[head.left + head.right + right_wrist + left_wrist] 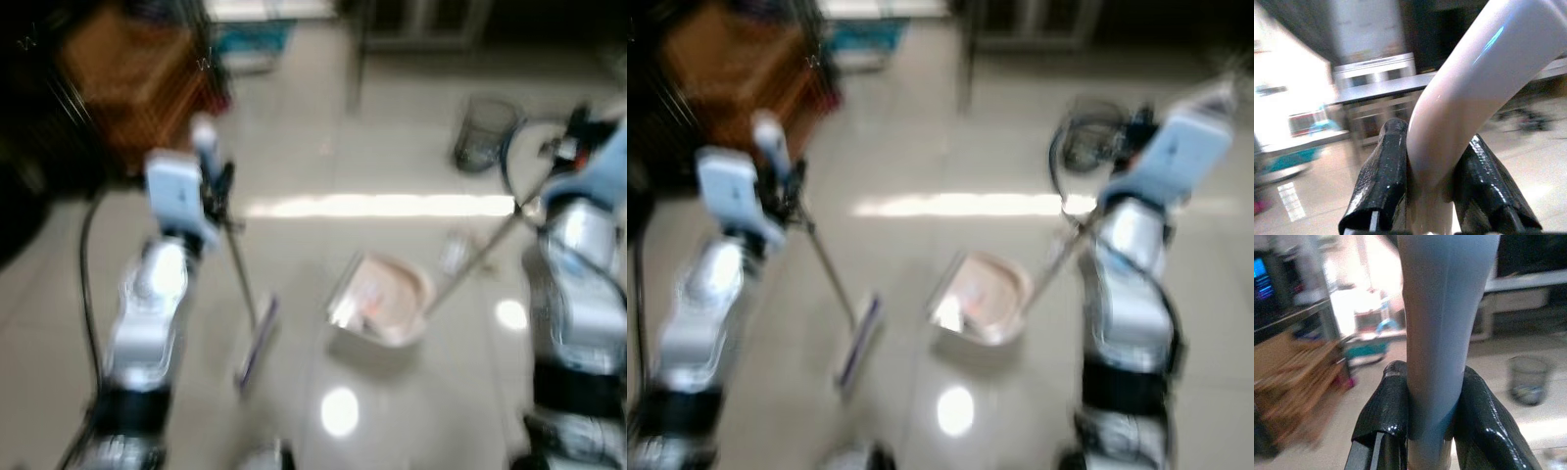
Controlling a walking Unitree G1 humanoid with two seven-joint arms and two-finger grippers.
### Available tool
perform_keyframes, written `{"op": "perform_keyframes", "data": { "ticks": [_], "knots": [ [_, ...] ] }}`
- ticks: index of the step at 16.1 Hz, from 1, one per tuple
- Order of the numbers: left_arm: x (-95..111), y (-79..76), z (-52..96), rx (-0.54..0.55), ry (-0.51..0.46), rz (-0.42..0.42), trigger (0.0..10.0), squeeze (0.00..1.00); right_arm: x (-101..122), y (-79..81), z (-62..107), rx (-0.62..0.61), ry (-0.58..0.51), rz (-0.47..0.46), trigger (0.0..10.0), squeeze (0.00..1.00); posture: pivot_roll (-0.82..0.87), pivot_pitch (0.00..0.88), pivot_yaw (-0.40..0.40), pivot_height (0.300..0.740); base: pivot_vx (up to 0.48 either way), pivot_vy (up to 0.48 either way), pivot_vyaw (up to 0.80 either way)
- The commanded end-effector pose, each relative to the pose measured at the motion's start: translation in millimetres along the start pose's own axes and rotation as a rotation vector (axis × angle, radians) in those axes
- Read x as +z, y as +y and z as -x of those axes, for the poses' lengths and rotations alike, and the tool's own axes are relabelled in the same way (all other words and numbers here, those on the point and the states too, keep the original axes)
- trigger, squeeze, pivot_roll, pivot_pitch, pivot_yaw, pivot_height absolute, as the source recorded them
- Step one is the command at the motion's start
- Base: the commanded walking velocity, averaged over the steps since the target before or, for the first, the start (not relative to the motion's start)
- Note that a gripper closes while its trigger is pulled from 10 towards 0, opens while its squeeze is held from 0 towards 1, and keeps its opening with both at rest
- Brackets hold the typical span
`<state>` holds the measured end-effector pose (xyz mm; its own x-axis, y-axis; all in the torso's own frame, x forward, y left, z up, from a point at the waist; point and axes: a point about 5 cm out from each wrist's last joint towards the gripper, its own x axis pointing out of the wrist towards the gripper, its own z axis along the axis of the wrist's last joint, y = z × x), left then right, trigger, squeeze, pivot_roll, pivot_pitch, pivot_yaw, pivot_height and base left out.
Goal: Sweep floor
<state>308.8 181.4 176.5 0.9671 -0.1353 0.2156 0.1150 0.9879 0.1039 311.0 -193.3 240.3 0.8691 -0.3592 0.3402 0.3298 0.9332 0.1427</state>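
Sweeping looks to be midway: the left claw [1430, 431] is clamped tight around the smooth pale-blue broom handle [1442, 333], its flat head [257, 343] held above the glossy tiled floor [372, 176]. The right claw [1435, 196] grips the curved, glossy dustpan handle [1474, 88], with the pinkish dustpan [384, 299] held off the floor just beside the broom head. Next, I judge, the broom must draw debris toward the pan's open lip.

The right gripper [1432, 196] is clamped around a pale pinkish-white handle [1469, 98], one black finger [1383, 186] pressed to each side of it. The handle rises between the fingers and bends away toward the frame's upper corner, with a faint bluish glint on its glossy surface. Behind it, blurred, a grey cabinet [1376, 98] stands against a dark wall, a teal object [1288, 159] lies near the shiny tiled floor [1528, 181], and bright light washes out one side.
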Motion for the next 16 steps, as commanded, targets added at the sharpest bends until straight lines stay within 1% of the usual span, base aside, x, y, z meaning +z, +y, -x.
{"op": "perform_keyframes", "data": {
  "ticks": [1,4,7,10,11,13,15,16],
  "knots": [
    [11,-6.5,-4.4,-0.02,-0.039,-0.011,10.0,0.0,10,-7.2,-1.6,-0.019,-0.039,-0.025,10.0,0.0,0.01,0.115,0.089,0.74,0.401,0.0,0.0],
    [9,-4.6,-1.7,-0.017,-0.029,-0.023,10.0,0.0,7,-6.6,0.0,-0.026,-0.043,-0.017,10.0,0.0,0.02,0.117,0.079,0.74,0.4,0.0,0.0],
    [7,-1.5,3.1,-0.006,-0.013,-0.041,10.0,0.0,2,-4.4,1.3,-0.047,-0.04,-0.032,10.0,0.0,0.03,0.114,0.069,0.74,0.413,0.0,0.0],
    [7,-5.0,2.3,-0.008,-0.016,-0.047,10.0,0.0,-1,-5.6,1.0,-0.059,-0.033,-0.055,10.0,0.0,0.04,0.114,0.052,0.74,0.426,0.0,0.0],
    [8,-6.2,2.3,-0.007,-0.016,-0.046,10.0,0.0,-2,-4.8,1.0,-0.05,-0.032,-0.056,10.0,0.0,0.04,0.114,0.048,0.74,0.428,0.0,0.0],
    [6,-8.5,4.2,-0.012,-0.012,-0.049,10.0,0.0,-7,2.2,2.0,-0.008,-0.03,-0.049,10.0,0.0,0.05,0.108,0.045,0.74,0.424,0.0,0.0],
    [5,-8.9,4.0,-0.02,-0.003,-0.059,10.0,0.0,-10,6.3,1.9,0.012,-0.018,-0.071,10.0,0.0,0.05,0.106,0.048,0.74,0.426,0.0,0.0],
    [4,-9.0,3.6,-0.022,-0.002,-0.061,10.0,0.0,-11,7.0,1.8,0.016,-0.017,-0.069,10.0,0.0,0.05,0.105,0.05,0.74,0.424,0.0,-0.46]
  ]
}}
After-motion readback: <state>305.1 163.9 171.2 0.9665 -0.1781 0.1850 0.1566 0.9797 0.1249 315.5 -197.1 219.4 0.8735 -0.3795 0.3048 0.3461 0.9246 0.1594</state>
